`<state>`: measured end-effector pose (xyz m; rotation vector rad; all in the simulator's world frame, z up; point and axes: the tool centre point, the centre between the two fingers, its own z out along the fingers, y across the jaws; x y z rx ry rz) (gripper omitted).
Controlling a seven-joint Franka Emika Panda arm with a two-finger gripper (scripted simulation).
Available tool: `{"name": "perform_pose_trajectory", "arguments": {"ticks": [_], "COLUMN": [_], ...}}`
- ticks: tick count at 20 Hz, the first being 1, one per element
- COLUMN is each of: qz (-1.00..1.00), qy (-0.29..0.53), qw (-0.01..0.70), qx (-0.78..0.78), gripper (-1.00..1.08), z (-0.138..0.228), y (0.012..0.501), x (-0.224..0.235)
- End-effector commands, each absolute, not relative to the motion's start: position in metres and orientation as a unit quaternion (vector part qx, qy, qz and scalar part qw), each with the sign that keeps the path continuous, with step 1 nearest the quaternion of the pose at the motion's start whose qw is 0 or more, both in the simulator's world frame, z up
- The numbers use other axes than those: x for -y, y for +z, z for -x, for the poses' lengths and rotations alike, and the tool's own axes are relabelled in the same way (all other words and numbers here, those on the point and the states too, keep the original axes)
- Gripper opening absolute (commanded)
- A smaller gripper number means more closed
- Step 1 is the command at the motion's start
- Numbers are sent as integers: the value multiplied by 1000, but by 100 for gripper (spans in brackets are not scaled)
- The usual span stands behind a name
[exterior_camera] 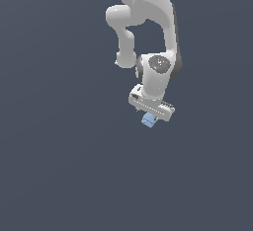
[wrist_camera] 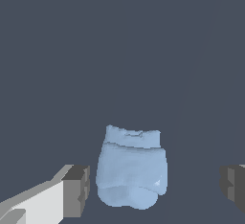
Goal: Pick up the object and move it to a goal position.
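The object is a small light-blue, slightly irregular chunk resting on the dark grey floor. In the wrist view it lies between my two fingers, nearer one finger than the other, with a gap on each side. My gripper is open and touches nothing. In the exterior view the white arm reaches down from the top, and the object peeks out just below the gripper, whose fingertips are hidden behind the hand.
Plain dark grey floor spreads all around. No other objects, containers or goal marker show in either view.
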<state>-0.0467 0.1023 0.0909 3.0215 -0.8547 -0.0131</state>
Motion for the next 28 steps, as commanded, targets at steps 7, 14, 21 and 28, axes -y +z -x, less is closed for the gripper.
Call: {"name": "perform_pose_trajectory", "arguments": {"ticks": [7, 14, 21, 28], "qz": [-949, -947, -947, -946], "qy": [-1, 0, 0, 0], "qw": [0, 0, 0, 0], "qx": [315, 322, 323, 324], "gripper": [100, 100, 100, 100], "z": [56, 58, 59, 59], "y": [82, 81, 65, 35], "x": [-119, -122, -122, -122]}}
